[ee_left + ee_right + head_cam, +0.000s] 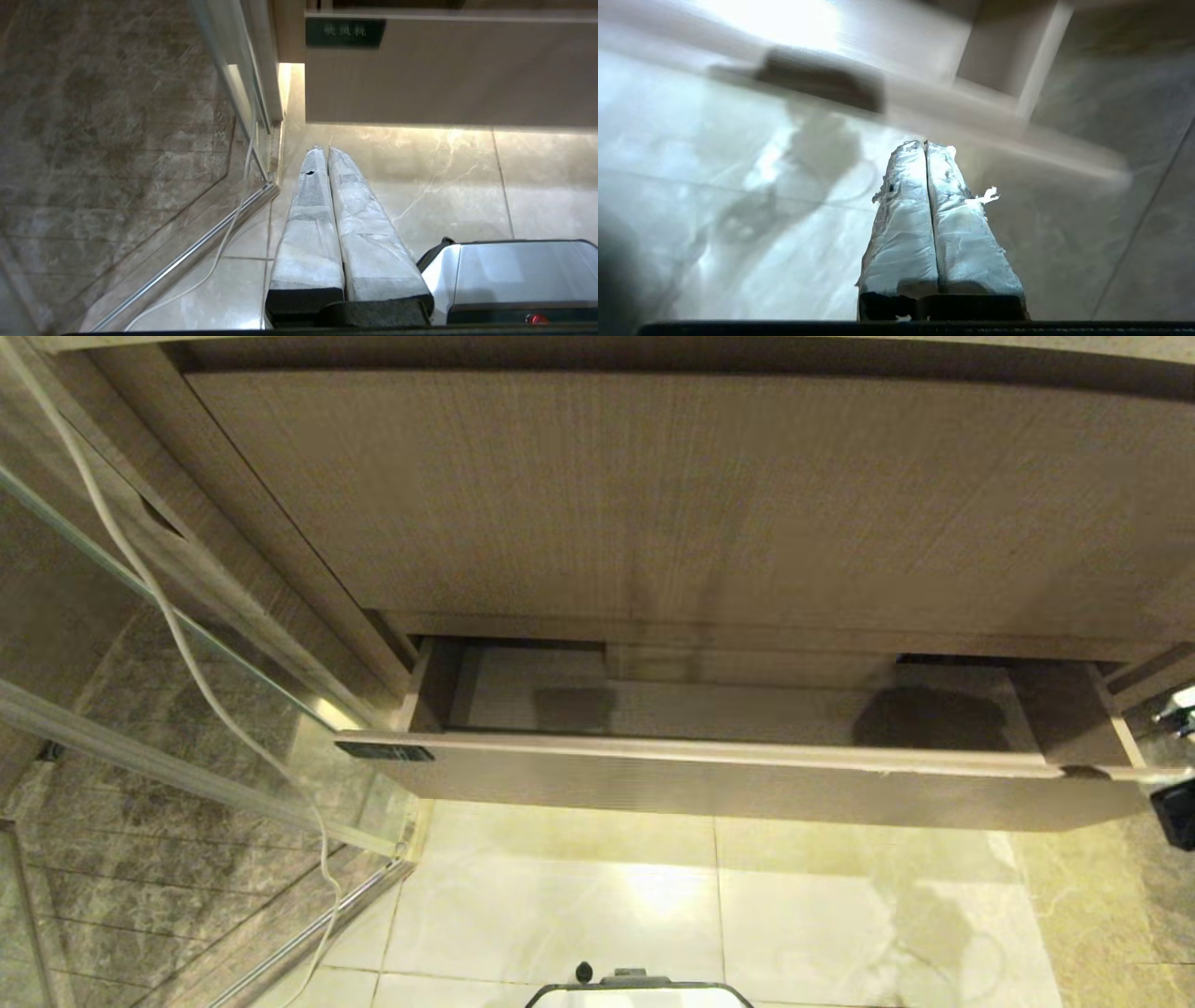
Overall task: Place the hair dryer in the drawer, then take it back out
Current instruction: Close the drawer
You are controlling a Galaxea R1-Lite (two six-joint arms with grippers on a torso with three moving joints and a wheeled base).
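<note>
Bathroom: glossy cream marble floor tiles [560,887], glass shower partition [140,644] with white cord [177,635]. Beige wood-grain drawer [747,789] pulled open, interior bare; hair dryer not visible. Left gripper [322,150] and right gripper [924,143], padded jaws pressed together, both empty above floor.

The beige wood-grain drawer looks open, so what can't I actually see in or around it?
- Head view: the wide, shallow beige wood-grain drawer has its rear interior hidden beneath the taller wood-grain panel; no hair dryer shows.
- Head view: a dark object is cut off by the right edge.
- Right wrist view: motion blur smears everything beyond the shut right tool.
</note>
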